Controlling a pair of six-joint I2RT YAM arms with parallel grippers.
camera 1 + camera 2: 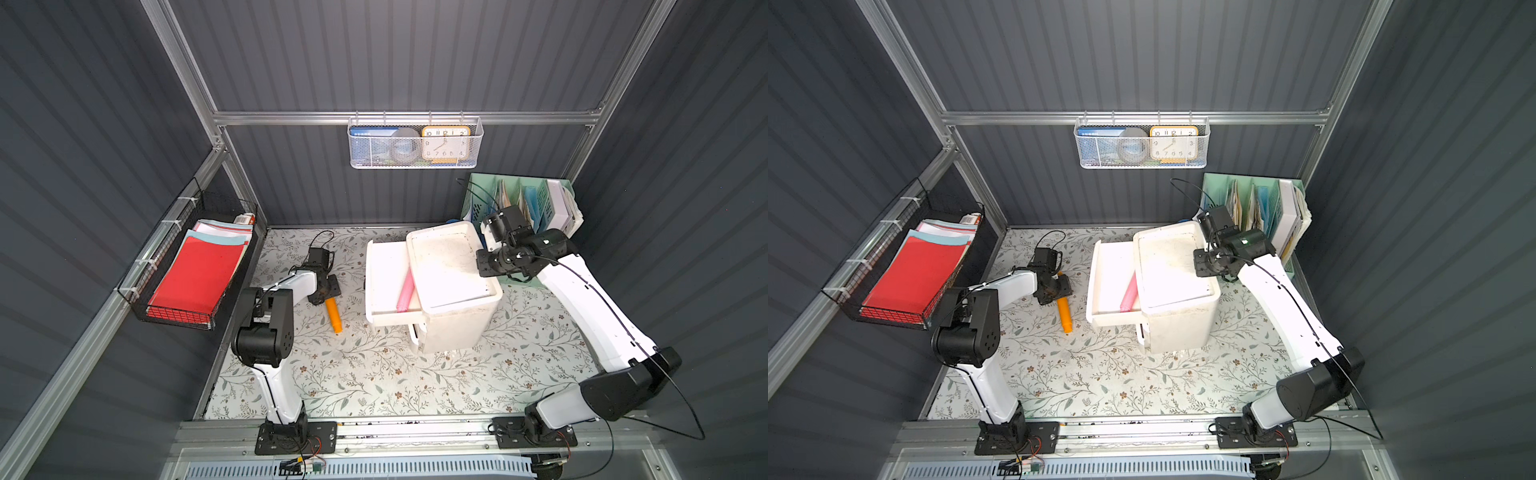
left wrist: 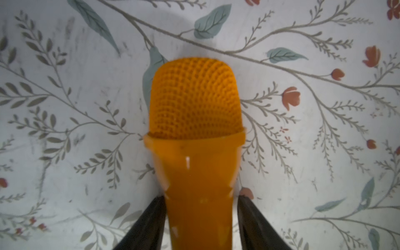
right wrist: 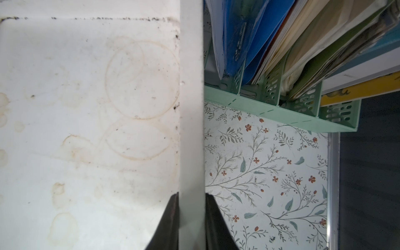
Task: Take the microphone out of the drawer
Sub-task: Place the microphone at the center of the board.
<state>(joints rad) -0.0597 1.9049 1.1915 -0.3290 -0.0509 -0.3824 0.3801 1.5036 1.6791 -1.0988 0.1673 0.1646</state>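
The orange microphone (image 1: 333, 316) (image 1: 1065, 316) lies flat on the floral mat, left of the white drawer (image 1: 384, 266) (image 1: 1106, 266), which stands pulled out of the white cabinet (image 1: 451, 270) (image 1: 1171, 266). My left gripper (image 1: 326, 296) (image 1: 1058, 293) (image 2: 200, 197) is low over the microphone (image 2: 194, 104), just behind its mesh head. Its fingers (image 2: 149, 218) flank the handle with thin gaps on both sides, so it is open. My right gripper (image 1: 484, 266) (image 1: 1201, 264) (image 3: 191, 194) is shut on the cabinet's raised rim (image 3: 191, 108) on the side away from the drawer.
A pink tube (image 1: 405, 291) lies in the drawer. A green file rack (image 1: 536, 203) (image 3: 270, 108) stands behind the right arm. A black wire basket with red paper (image 1: 195, 274) hangs on the left wall, and a white mesh basket with a clock (image 1: 415, 143) hangs on the back wall.
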